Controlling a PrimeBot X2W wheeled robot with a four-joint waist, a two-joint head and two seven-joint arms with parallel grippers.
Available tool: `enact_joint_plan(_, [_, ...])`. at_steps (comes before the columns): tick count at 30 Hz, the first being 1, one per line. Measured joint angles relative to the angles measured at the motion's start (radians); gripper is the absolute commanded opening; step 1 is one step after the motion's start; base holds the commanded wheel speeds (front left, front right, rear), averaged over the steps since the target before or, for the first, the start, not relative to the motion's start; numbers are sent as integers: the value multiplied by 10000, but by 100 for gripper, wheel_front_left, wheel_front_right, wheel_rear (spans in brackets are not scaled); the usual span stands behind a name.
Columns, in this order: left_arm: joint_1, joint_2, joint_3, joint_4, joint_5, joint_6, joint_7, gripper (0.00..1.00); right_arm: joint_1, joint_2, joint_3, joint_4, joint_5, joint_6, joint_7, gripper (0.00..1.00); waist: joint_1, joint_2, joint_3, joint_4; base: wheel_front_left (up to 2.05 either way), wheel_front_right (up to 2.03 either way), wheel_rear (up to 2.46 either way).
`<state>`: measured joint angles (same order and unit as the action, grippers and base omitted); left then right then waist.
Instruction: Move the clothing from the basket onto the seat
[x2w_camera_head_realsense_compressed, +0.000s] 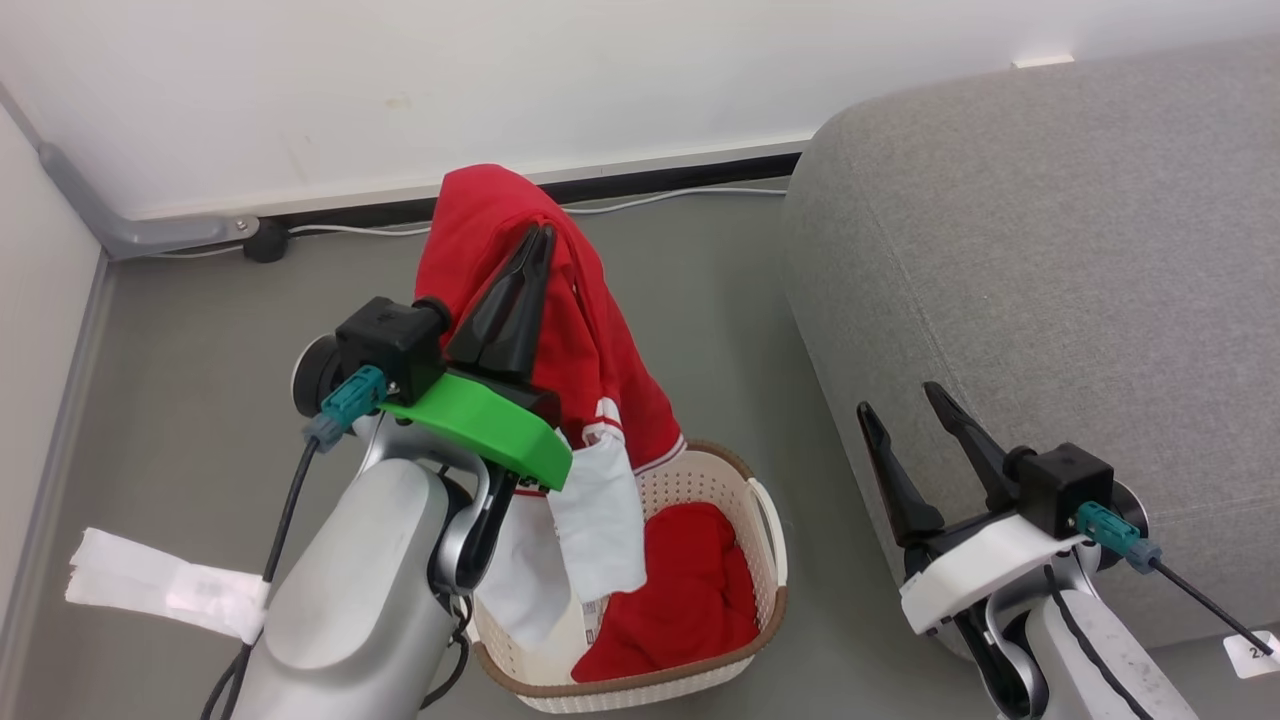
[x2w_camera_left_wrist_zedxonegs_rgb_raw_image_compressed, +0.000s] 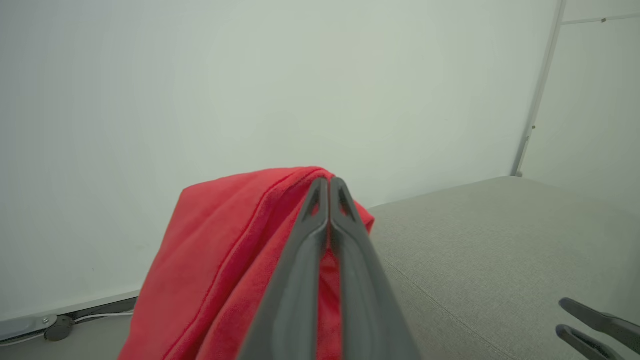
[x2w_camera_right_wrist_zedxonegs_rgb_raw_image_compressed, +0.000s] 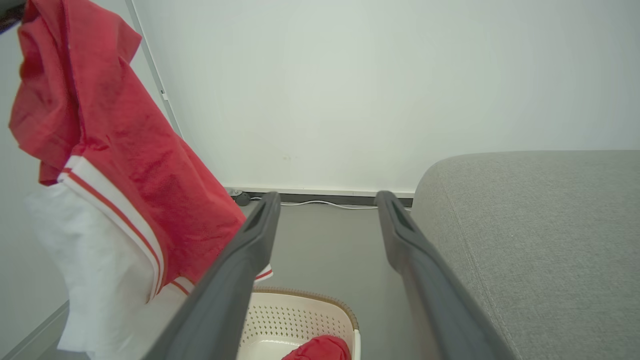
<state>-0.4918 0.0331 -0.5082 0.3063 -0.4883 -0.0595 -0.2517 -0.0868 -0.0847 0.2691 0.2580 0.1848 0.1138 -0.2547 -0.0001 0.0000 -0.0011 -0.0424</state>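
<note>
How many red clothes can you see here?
2. One red garment hangs from the shut left tool above the basket; the other garment lies inside it. More may hide underneath.

- Head view: high up, facing forward and down at middling range; it takes in the dark grey floor (x2w_camera_head_realsense_compressed: 700, 260), the cream perforated plastic basket with a brown woven-look rim (x2w_camera_head_realsense_compressed: 700, 480) at bottom centre, the large grey woven-fabric sofa cushion (x2w_camera_head_realsense_compressed: 1050, 250) at right, and the white wall (x2w_camera_head_realsense_compressed: 400, 90) across the top.
- Left wrist view: roughly level and very near, looking along the left gripper (x2w_camera_left_wrist_zedxonegs_rgb_raw_image_compressed: 329, 181) into the soft red fabric garment with white trim (x2w_camera_left_wrist_zedxonegs_rgb_raw_image_compressed: 220, 250); wall beyond; cushion stretching away at right.
- Right wrist view: low, looking along the right gripper (x2w_camera_right_wrist_zedxonegs_rgb_raw_image_compressed: 327, 197) toward the wall; basket rim at the bottom edge; cushion close at right; garment at upper left.
- Shared: garment, cushion, wall and the small dark round fitting at the skirting (x2w_camera_head_realsense_compressed: 267, 240) appear in all three; the left wrist view catches the right gripper in its lower right corner.
</note>
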Motion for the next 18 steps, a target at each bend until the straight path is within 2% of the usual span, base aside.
enact_joint_plan(18, [640,6,-240,-802,121,305,0,0,86,67,301,-472,0,0,0,100,0,0,-94,-83,0,0,0])
